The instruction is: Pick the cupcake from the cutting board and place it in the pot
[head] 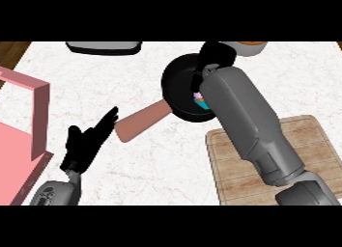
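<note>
Black and shallow, the pot (179,87) sits on the white marble tabletop (95,77) with its brown handle (142,123) angled toward the lower left, and the right hand (217,53) is stretched over its far rim, the grey forearm crossing the pot. The cupcake (200,100), pink and blue, peeks out beside the forearm, inside the pot's outline; whether it rests on the pot's floor or hangs just above it I cannot tell, nor whether the right hand's fingers are closed or released, as the arm hides them. The placing step looks to be in hand; the next move would call for confirming the release and lifting the arm away without tipping the cupcake. The left hand (88,140) rests open at the lower left, fingers up. I count one pot, one cupcake, one wooden cutting board (316,144) bare of any load, one pink tray-like frame (24,120), and two partly seen objects at the top edge.
</note>
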`<state>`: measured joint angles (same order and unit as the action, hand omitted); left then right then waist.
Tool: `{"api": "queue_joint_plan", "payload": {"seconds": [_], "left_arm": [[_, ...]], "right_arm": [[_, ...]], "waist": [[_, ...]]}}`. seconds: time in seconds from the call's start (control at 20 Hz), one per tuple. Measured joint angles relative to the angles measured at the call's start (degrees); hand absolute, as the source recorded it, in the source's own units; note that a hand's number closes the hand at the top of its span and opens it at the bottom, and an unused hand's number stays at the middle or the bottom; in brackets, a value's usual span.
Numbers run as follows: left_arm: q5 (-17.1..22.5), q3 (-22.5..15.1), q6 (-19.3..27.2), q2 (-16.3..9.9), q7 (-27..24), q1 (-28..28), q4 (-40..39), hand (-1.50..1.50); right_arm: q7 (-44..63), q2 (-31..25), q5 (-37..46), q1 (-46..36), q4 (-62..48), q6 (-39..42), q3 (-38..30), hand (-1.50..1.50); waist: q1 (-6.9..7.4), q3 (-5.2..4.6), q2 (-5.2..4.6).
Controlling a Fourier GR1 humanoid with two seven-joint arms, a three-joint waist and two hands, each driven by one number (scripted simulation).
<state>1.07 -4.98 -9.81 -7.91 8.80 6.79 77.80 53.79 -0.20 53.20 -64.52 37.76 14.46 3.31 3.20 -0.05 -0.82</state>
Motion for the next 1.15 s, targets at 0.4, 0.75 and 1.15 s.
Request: {"api": "queue_joint_plan", "payload": {"seconds": [0.4,0.75,1.15], "left_arm": [[-0.58,-0.04,0.2,0.68,-0.59,1.82,-1.51,0.0],[-1.12,-0.24,1.09,1.11,-0.4,0.8,-0.75,0.0],[-0.68,0.82,1.06,0.36,-0.4,-2.04,0.61,0.0]], "right_arm": [[-7.53,0.16,-6.52,-2.6,-0.73,-19.66,-1.4,-1.5],[-12.56,0.09,-9.09,-2.37,4.23,-42.36,-6.25,-1.5],[-18.23,-0.78,-11.14,3.29,13.32,-55.27,-9.58,-1.5]], "waist": [[0.5,0.09,-0.16],[-0.36,0.1,0.12],[-2.7,0.08,0.83]]}}
